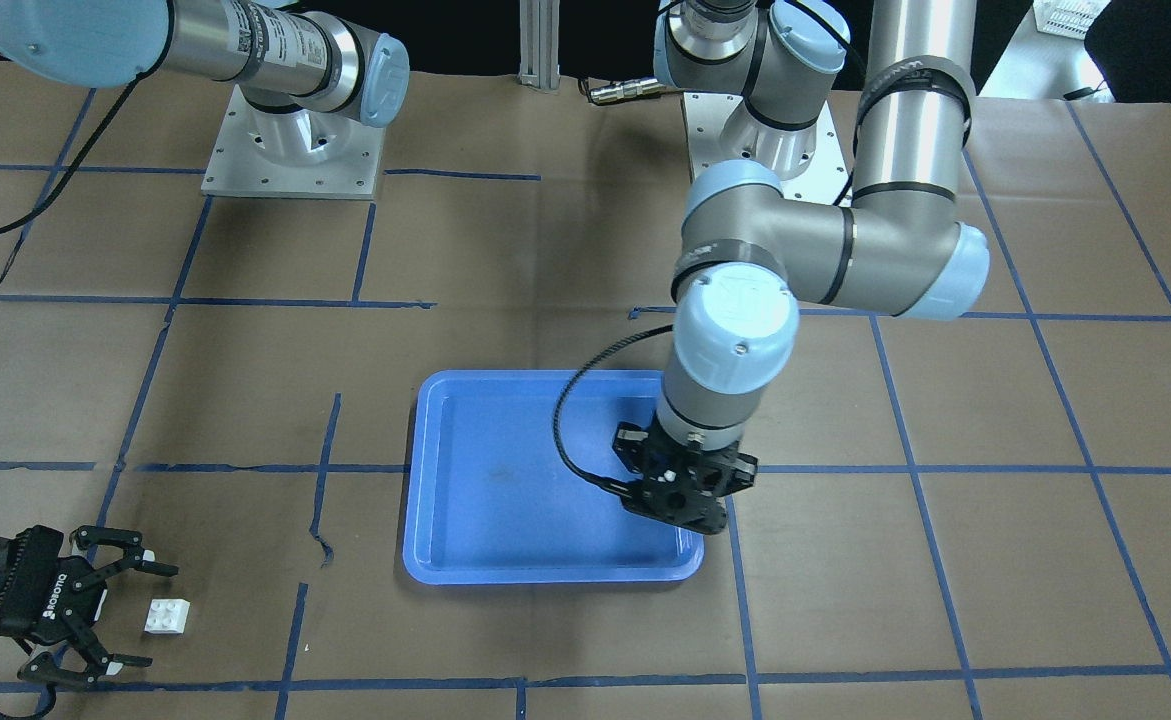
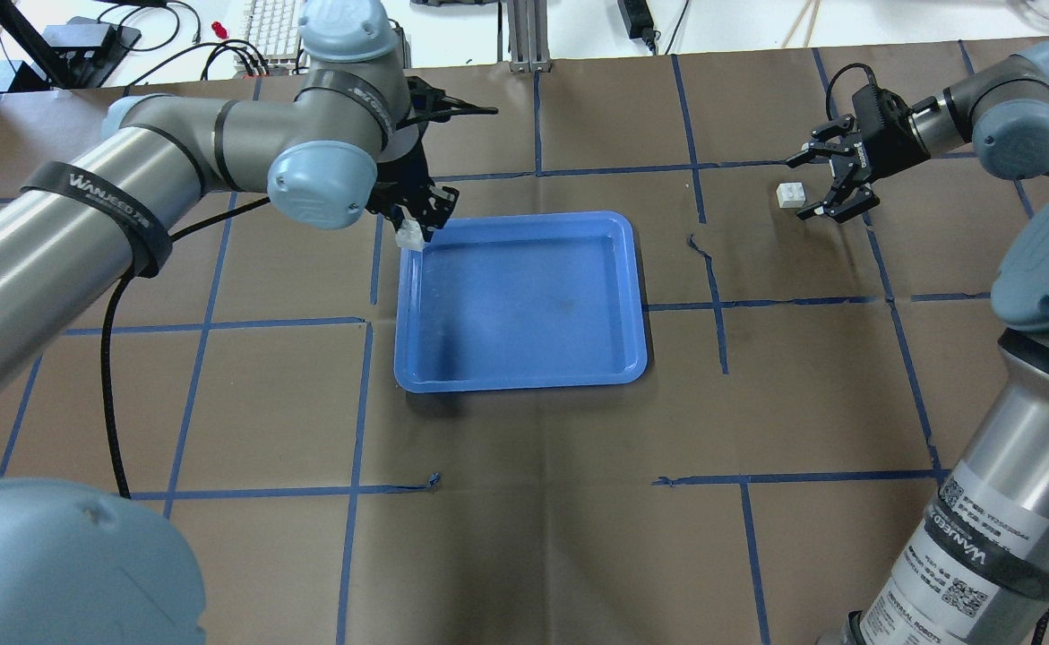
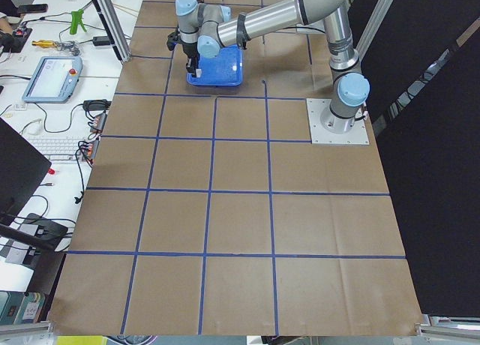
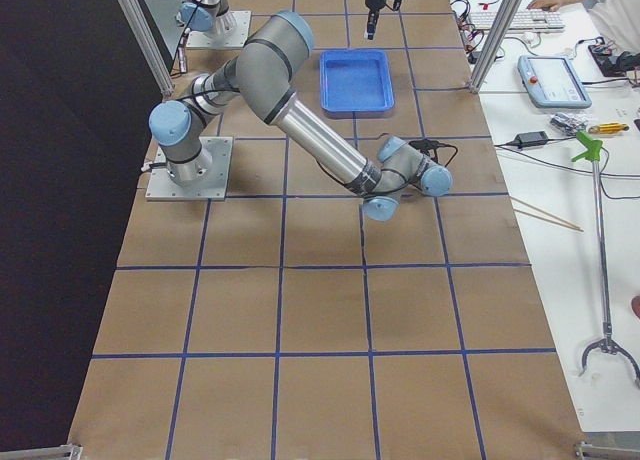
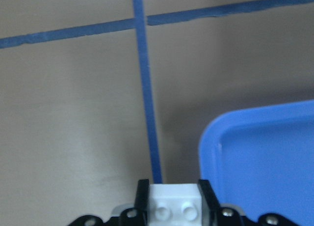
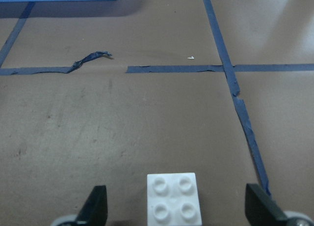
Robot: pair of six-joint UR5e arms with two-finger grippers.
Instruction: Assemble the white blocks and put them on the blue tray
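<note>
Left gripper (image 2: 414,222) is seen clamped on a small white square plastic studded brick (image 2: 409,236). In the left wrist view the black fingers (image 5: 142,199) are pressed against both sides of it (image 5: 175,204), studs facing the camera. Overhead, this held brick is located at the 10 o'clock corner of the shallow rectangular blue plastic tray (image 2: 524,305), over the rim edge; contact with the rim cannot be told. The tray is laid flat on the brown paper table cover (image 2: 524,502), which is marked with a blue tape grid (image 2: 219,326).

Right gripper (image 2: 800,190) is held with jaws wide apart, low over the paper. A second small white square plastic brick (image 2: 790,194), four studs up, is found resting on the paper between the fingertips. In the right wrist view a gap is seen on each side of it (image 6: 174,199), no touch. Overhead, this loose brick lies at 2 o'clock from the tray, well apart from it. A torn, curled bit of blue tape (image 2: 701,251) is seen between tray and loose brick.
</note>
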